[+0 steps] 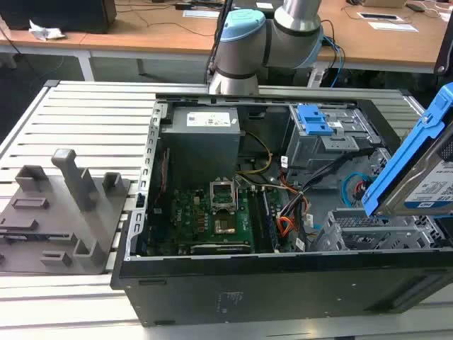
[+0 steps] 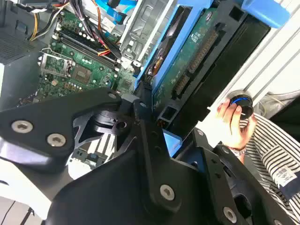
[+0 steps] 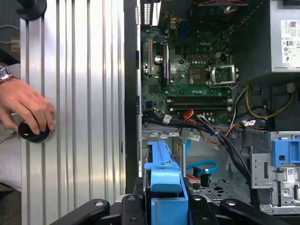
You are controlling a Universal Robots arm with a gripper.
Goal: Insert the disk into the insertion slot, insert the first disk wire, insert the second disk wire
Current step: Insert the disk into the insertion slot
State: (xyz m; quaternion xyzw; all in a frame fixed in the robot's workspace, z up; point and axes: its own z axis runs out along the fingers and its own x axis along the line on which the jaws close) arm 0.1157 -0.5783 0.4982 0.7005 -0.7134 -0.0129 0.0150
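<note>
My gripper [image 3: 164, 202] is closed on the disk [image 1: 419, 161], with its fingers clamped on the blue plastic carrier rather than on the drive itself. I hold the disk in the air, steeply tilted. It hangs over the end of the computer case [image 1: 283, 287] where the drive cages stand, at the exterior view's right. It is above the insertion slot [image 1: 371, 228] and clear of it, so the disk is not yet in.

In the second wrist view the disk [image 2: 187, 61] shows its underside, a bare green circuit board with the connector along one edge. I judge it stiff and fairly heavy for its size, and sensitive to knocks. The carrier rails are the right place to hold it, since they are smooth plastic that keeps my fingers off the board and the connector. That smoothness could let it slide if my grip loosened, and the sheet-metal edges of the cage look unforgiving to a crooked entry.

A blue cable [image 3: 202, 167] lies loose on the case floor beside the cage, apparently unplugged. The case sits on a slatted metal worktop [image 1: 85, 120].
</note>
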